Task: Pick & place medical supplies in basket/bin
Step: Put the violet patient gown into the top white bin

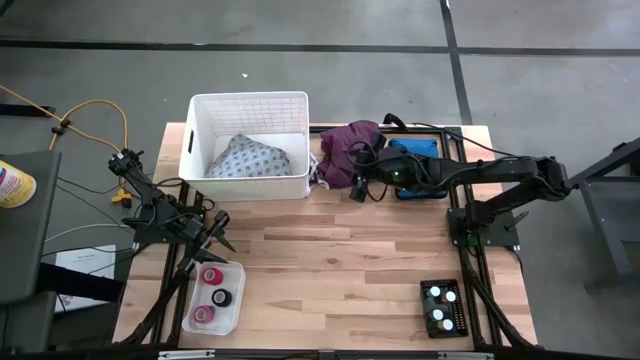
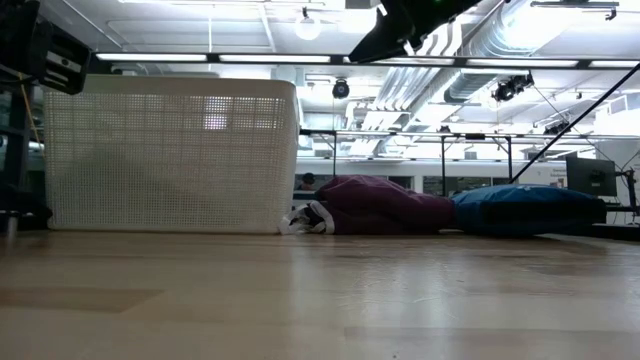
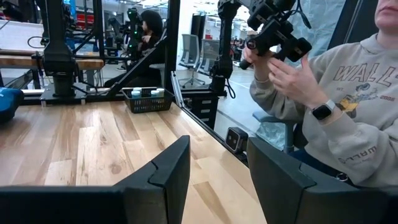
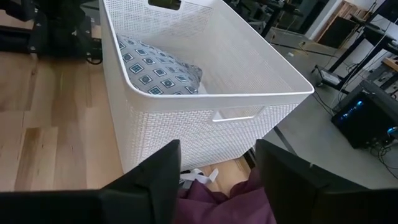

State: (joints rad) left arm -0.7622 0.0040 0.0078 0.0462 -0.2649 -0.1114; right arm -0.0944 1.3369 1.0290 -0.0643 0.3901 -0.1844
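Hovering above the purple garment (image 1: pixel 349 143), the right gripper (image 1: pixel 356 186) has its fingers spread apart and empty; in the right wrist view the two dark fingers (image 4: pixel 152 180) frame the purple cloth (image 4: pixel 227 202) just below them, with no contact visible. Straight ahead of this gripper stands the basket (image 1: pixel 196 140), its near wall and handle slot (image 4: pixel 234 114) facing the fingers. Inside the basket, beyond the gripper, lies the grey dotted garment (image 1: pixel 247 157), bunched against the floor. A bit of white cloth (image 4: pixel 198 176) shows at the basket's foot, between the wall and the purple garment. Behind the gripper, under its arm, rests a blue pad (image 1: pixel 416 152).

The left gripper (image 1: pixel 217 237) waits well apart at the table's left side, fingers open and holding nothing. Just beside it, toward the table's front edge, a clear tray (image 1: pixel 232 305) holds the pink, red and black tape rolls (image 1: pixel 212 294). Far across the table from it, at the front right corner, a dark rack (image 1: pixel 443 307) carries the white-capped vials (image 1: pixel 443 296). Beyond the left gripper's fingers a seated person (image 3: pixel 345 106) handles a dark device (image 3: pixel 273 31).
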